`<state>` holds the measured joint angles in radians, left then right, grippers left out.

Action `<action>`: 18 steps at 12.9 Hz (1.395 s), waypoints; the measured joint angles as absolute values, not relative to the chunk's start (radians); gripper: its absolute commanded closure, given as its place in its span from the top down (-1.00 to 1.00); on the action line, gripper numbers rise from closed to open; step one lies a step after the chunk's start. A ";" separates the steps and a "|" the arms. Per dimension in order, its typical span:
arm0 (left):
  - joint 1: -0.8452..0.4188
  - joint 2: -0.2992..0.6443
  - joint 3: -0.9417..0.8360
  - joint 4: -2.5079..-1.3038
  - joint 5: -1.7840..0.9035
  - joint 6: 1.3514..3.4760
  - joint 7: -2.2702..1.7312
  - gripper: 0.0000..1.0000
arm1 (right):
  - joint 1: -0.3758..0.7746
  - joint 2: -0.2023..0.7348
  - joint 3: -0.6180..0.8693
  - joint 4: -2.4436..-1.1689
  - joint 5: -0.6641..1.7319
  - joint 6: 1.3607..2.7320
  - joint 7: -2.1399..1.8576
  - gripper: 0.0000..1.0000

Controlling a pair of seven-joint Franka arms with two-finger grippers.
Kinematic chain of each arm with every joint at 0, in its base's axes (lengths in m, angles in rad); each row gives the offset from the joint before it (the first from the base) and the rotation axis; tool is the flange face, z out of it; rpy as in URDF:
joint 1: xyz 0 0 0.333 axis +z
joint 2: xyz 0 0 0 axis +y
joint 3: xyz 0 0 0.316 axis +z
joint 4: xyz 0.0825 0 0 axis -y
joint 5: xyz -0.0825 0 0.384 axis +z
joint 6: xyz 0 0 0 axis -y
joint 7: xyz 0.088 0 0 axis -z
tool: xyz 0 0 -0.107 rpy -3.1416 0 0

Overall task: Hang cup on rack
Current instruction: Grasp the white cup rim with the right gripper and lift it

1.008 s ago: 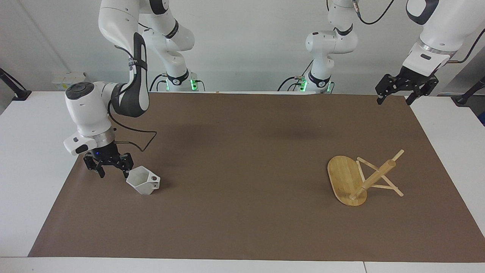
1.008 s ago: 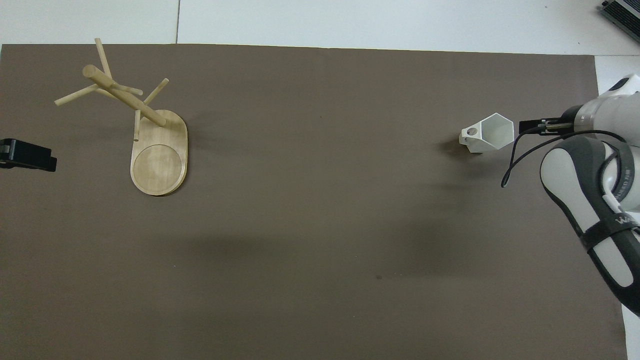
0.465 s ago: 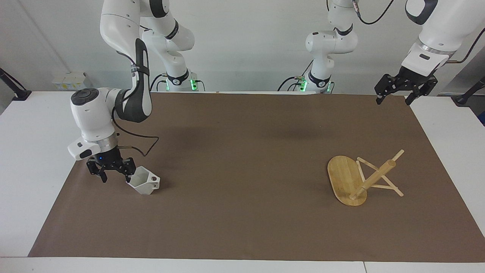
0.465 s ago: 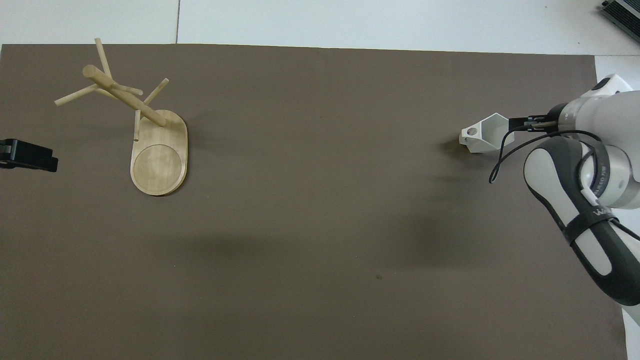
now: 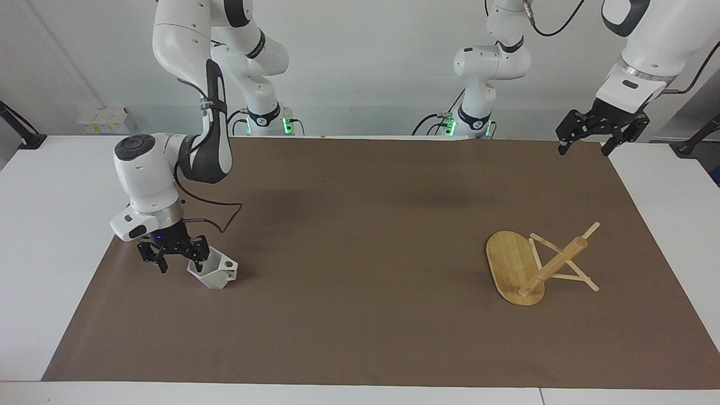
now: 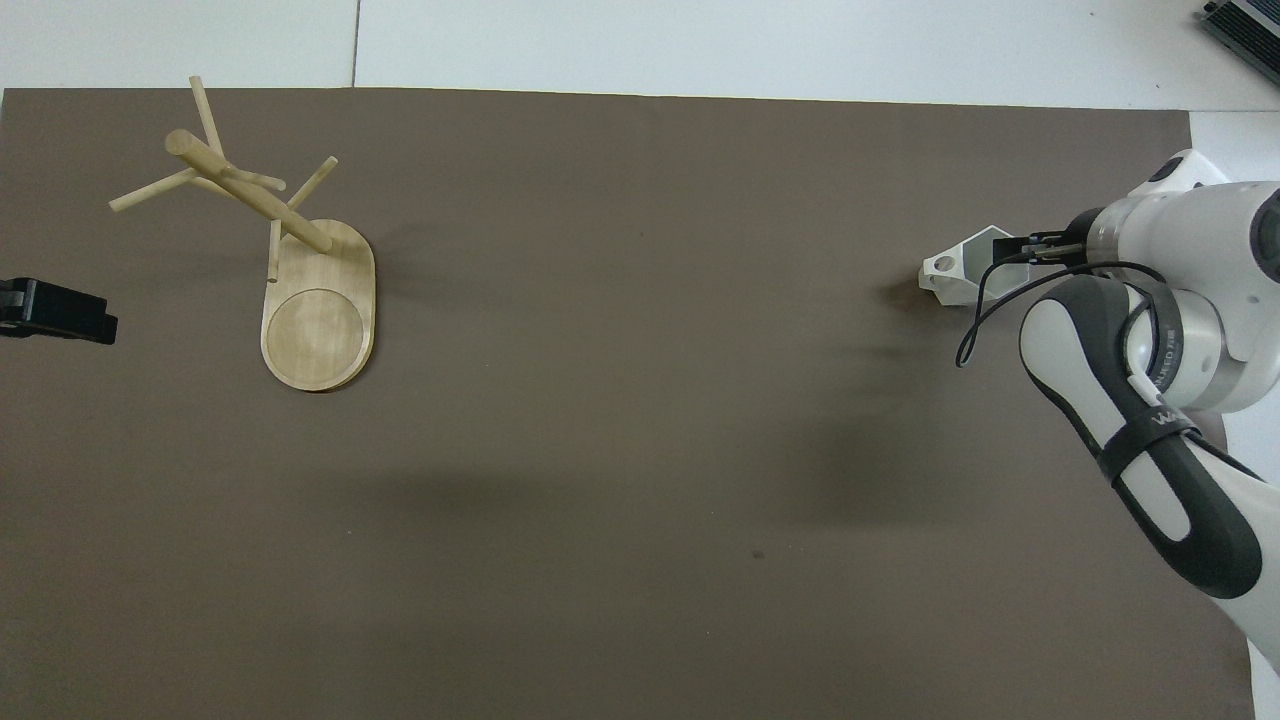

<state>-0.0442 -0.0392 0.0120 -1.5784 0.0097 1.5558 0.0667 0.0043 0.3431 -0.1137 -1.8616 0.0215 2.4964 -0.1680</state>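
Cup: I see the white faceted cup (image 5: 212, 271) sitting on the brown mat (image 5: 360, 236) at the right arm's end of the table, well apart from the rack. It leans, so its open mouth faces up and toward the right arm's end. Its blocky handle, with the round hole, points toward the left arm's end; the cup's long axis runs along the table's length.

Right gripper: my right gripper (image 5: 179, 260) is low at the cup's mouth. Its fingers stand spread; one fingertip (image 5: 198, 262) sits at the cup's rim, seemingly dipping inside, the other outside it toward the right arm's end. I cannot tell whether they touch the wall. The cup rests on the mat, not gripped.

Rack: the bamboo rack (image 5: 537, 264) stands on its oval base toward the left arm's end of the mat. In both views the thick post looks slanted, its top end pointing away from the base toward the left arm's end; thin pegs fan out around it. No cup hangs on it.

Left gripper: my left gripper (image 5: 588, 145) waits up in the air over the middle of the mat's left-arm end, fingers spread and holding nothing. In the overhead view only a dark tip (image 6: 55, 312) shows at the edge.
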 measured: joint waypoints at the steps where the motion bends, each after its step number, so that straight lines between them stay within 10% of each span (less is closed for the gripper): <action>1: -0.044 -0.039 0.012 -1.578 0.010 1.556 0.067 1.00 | 0.005 0.346 -0.114 -1.862 0.021 2.497 -0.168 0.41; 8: -0.045 -0.039 0.011 -1.578 0.010 1.555 0.067 1.00 | 0.006 0.349 -0.114 -1.862 0.022 2.498 -0.168 -0.98; 18: -0.046 -0.041 -0.001 -1.578 0.010 1.554 0.068 1.00 | 0.007 0.341 -0.108 -1.832 0.029 2.424 -0.168 -1.00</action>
